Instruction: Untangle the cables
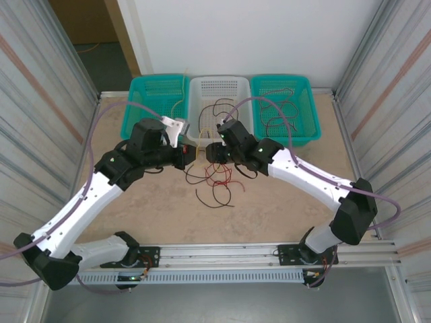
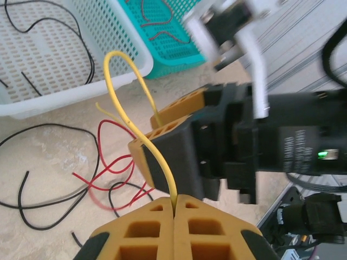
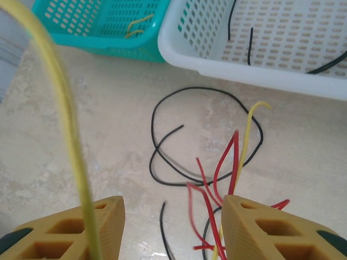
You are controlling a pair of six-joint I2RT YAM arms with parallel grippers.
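Loose red cables [image 1: 217, 176] and black cables [image 1: 202, 195] lie tangled on the table in front of the baskets. My left gripper [image 2: 174, 197] is shut on a yellow cable [image 2: 120, 53] that arches up from its fingertips. In the top view the left gripper [image 1: 183, 159] sits just left of the right gripper [image 1: 212, 153], both above the tangle. My right gripper [image 3: 171, 227] is open over the red cables [image 3: 217, 179] and a black loop [image 3: 179, 141]. A blurred yellow cable [image 3: 59, 108] runs past its left finger [image 3: 70, 227], and a second yellow strand [image 3: 246, 135] rises near its right finger.
Three baskets stand in a row at the back: a teal one [image 1: 153, 101] on the left, a white one [image 1: 219, 101] with black wires in the middle, a teal one [image 1: 283, 108] with red wires on the right. Corrugated walls close both sides.
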